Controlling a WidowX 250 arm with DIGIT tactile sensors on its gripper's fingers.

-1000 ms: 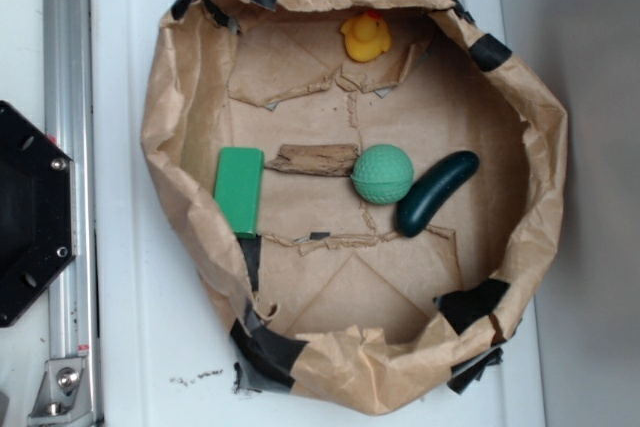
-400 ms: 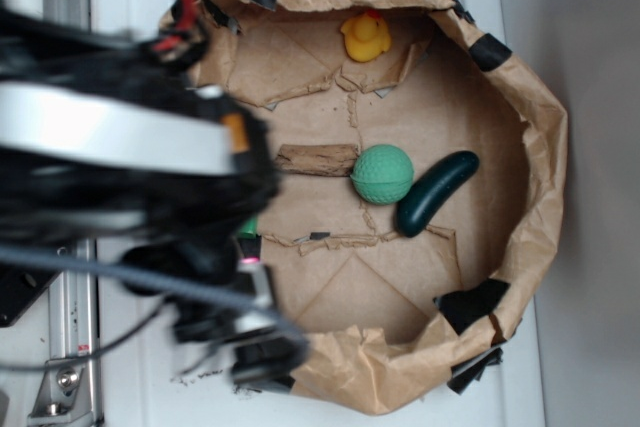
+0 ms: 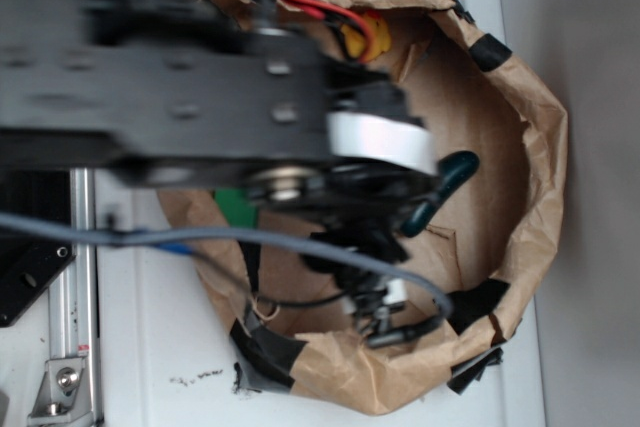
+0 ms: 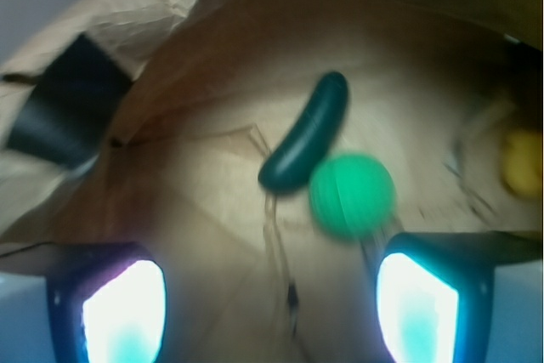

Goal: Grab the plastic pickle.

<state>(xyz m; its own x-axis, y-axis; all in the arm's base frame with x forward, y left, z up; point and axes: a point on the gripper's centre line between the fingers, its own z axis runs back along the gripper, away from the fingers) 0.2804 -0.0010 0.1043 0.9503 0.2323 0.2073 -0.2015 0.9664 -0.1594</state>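
The plastic pickle [image 4: 306,133] is dark green and glossy. It lies on the floor of the brown paper bag [image 4: 212,31], ahead of my gripper [image 4: 270,312] and apart from it. Its near end lies right beside the light green ball [image 4: 351,195]. My fingers [image 4: 123,312] are spread wide with only bag floor between them. In the exterior view the arm covers most of the bag; most of the pickle shows, and the gripper [image 3: 385,309] hangs over the bag's lower part. The ball is hidden there.
The crumpled bag rim [image 3: 540,147] stands up all round, with black tape patches [image 3: 478,302]. A yellow duck [image 3: 368,37] sits at the bag's top and shows at the right of the wrist view [image 4: 520,163]. A bright green block [image 3: 232,207] peeks out under the arm.
The arm has swung in from the left across the bag, and now covers the ball, the wood piece and most of the block. The objects in the bag have not moved.
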